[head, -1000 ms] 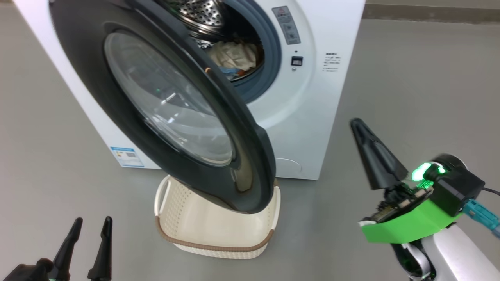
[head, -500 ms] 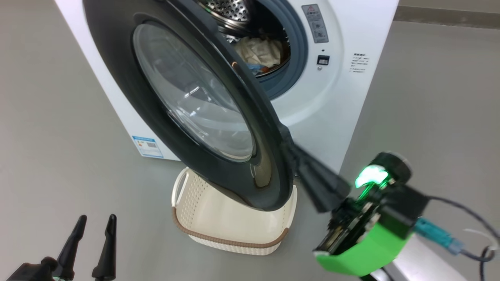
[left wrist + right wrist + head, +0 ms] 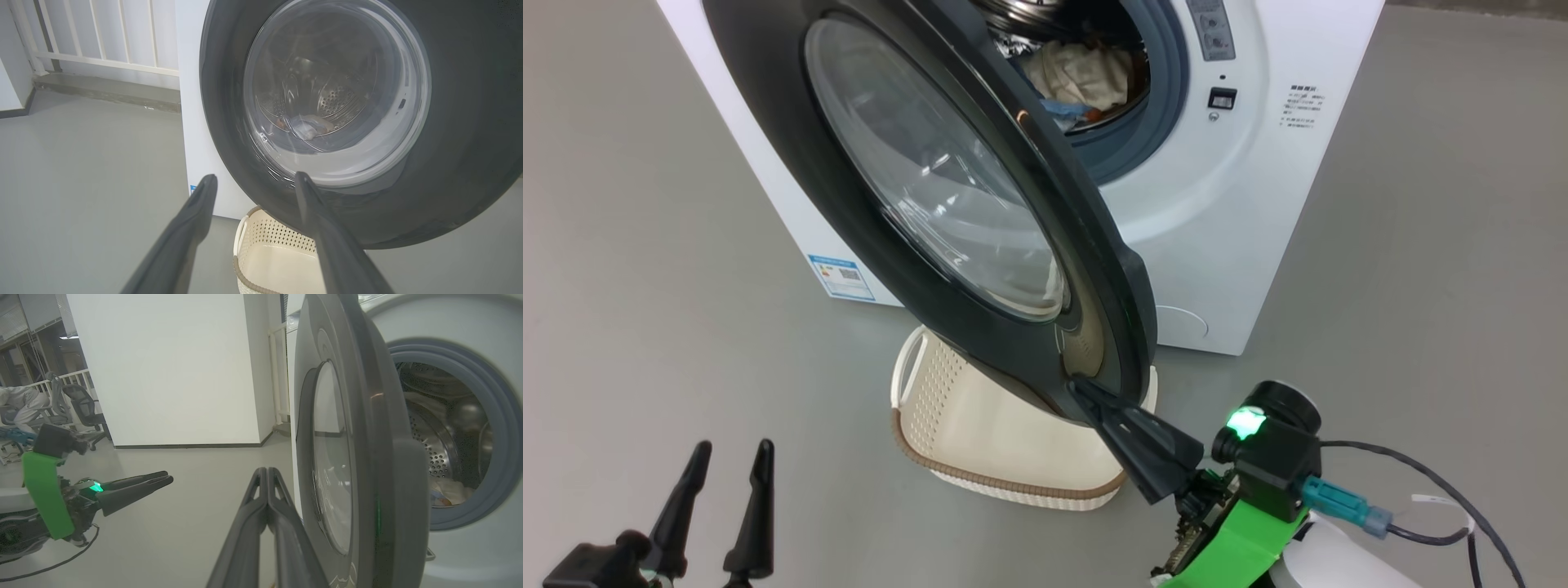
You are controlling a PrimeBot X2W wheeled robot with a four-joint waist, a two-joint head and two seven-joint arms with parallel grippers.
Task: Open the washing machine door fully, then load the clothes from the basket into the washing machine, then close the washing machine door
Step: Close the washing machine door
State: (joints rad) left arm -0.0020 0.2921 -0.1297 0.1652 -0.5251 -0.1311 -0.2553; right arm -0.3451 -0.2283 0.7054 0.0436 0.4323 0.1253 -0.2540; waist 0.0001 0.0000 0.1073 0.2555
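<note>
The washing machine [image 3: 1217,229] stands with its door [image 3: 931,171] swung partway out, edge toward me. The clothes [image 3: 1086,77] lie inside the drum, and show through the glass [image 3: 306,124] and past the door [image 3: 445,494]. The basket [image 3: 1013,441] sits on the floor under the door; its visible inside is bare. My right gripper [image 3: 1076,384] is shut, tips against the door's lower rim on the outer-face side [image 3: 266,470]. Low at the left, my left gripper [image 3: 733,447] is open and holds nothing, pointing at the door [image 3: 253,179].
Grey floor spreads around the machine. A dark cable [image 3: 1421,482] trails from my right wrist. A white railing [image 3: 102,41] runs behind the machine's left side. A white wall [image 3: 171,367], an office chair [image 3: 81,404] and a person [image 3: 16,400] are farther off.
The head camera has shifted. My shut right gripper swung from open floor on the right down and left to the door's lower rim. The left gripper has stayed put, open.
</note>
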